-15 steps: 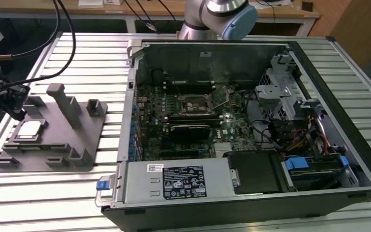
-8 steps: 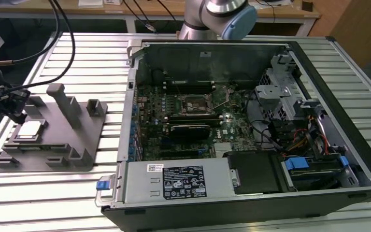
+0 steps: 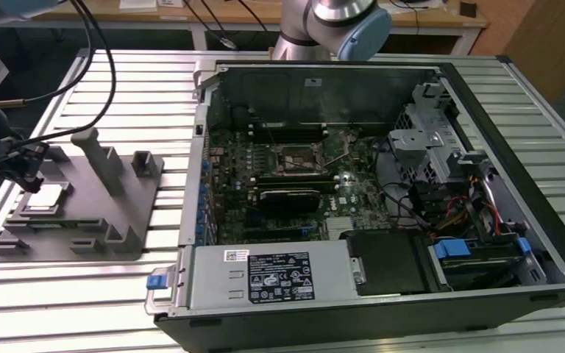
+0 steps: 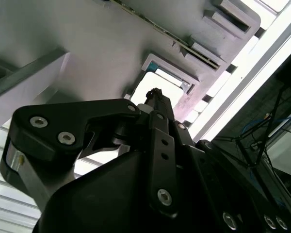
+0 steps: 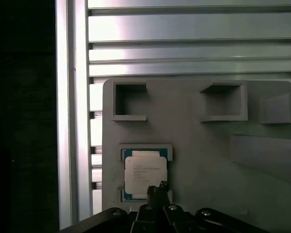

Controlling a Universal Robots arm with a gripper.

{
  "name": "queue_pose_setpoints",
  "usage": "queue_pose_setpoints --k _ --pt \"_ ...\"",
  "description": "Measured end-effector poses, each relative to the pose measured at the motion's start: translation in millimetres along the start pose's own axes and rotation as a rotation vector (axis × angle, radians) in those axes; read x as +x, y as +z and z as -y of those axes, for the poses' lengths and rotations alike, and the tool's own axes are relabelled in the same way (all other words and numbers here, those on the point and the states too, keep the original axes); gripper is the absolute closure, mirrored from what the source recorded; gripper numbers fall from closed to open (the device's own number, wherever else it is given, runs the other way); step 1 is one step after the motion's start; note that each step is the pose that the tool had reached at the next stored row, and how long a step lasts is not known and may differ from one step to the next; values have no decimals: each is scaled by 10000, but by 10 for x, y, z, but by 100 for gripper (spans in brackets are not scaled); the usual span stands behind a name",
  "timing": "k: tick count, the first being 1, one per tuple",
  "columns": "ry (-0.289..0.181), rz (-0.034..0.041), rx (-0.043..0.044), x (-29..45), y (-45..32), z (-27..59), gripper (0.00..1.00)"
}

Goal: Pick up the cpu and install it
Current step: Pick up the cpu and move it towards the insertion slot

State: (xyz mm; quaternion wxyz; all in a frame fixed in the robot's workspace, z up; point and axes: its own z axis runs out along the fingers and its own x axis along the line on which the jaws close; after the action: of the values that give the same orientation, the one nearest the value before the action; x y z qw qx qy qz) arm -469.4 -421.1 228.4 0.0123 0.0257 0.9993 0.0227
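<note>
- The arm (image 3: 334,22) rises behind the computer case (image 3: 518,243) and reaches over to the exterior view's left. There its wrist comes down, so the gripper (image 3: 29,180) points downward over the grey fixture (image 3: 126,213).
- Dark cables (image 3: 91,44) loop along the arm above the slatted metal worktop (image 3: 115,81).
- The jaws are drawn together into 1 narrow tip with nothing seen between them (both wrist views show them closing to a single thin point). In the first wrist view the gripper (image 5: 157,187) pokes up from its black body. In the second wrist view the gripper (image 4: 154,93) sits at the end of its bolted black links.
- The cpu (image 3: 47,198) lies flat, silver top up, in a shallow square recess of the fixture, near the fixture's edge on the exterior view's left.
- In the first wrist view the cpu (image 5: 144,174) fills that recess, and the tip overlaps 1 of its edges. I cannot tell whether the tip touches the chip.
- The fixture (image 5: 199,145) also has 2 square pockets, set apart from the cpu's recess, and rests on the worktop (image 5: 184,39).
- The case lies open on its side. Its motherboard (image 3: 293,198) and square socket (image 3: 297,158) are well apart from the cpu, toward the exterior view's right.
</note>
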Motion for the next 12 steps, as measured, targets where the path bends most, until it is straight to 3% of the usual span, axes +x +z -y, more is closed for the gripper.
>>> queue_pose_setpoints --k 6,12 --pt "-32 -43 1 14 78 4 89" --pt "-28 -160 7 29 167 9 89"
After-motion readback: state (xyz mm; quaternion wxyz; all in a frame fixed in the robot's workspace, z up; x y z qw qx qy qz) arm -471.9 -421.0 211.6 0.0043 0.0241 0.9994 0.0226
